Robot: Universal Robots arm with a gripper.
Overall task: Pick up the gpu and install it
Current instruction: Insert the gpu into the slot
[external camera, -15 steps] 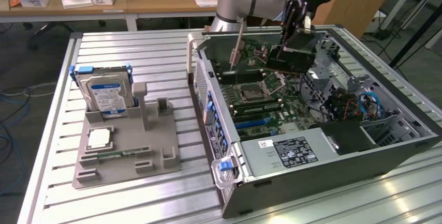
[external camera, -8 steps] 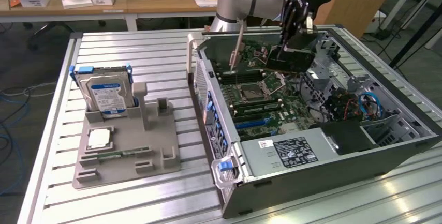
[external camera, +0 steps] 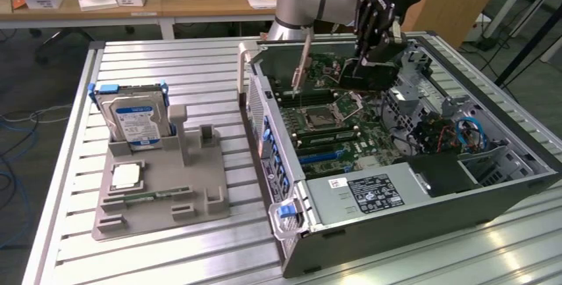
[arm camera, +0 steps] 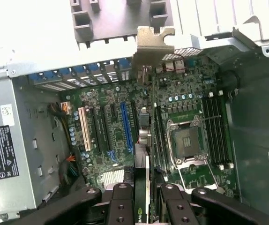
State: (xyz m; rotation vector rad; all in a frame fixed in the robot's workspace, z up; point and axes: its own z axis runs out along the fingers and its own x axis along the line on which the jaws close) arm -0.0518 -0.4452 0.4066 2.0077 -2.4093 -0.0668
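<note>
My hand (arm camera: pixel 144 199) grips the gpu (arm camera: pixel 141 180) on edge above the motherboard (arm camera: pixel 101 140), its long axis parallel to the blue slot (arm camera: pixel 126 127) just beside it.

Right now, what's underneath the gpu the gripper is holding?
The motherboard inside the open case: expansion slots to one side, the empty CPU socket to the other. The strip of board directly beneath the gpu is hidden by it.

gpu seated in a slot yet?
Not seated: the gripper holds the gpu on edge above the motherboard; its expansion slots lie bare.
</note>
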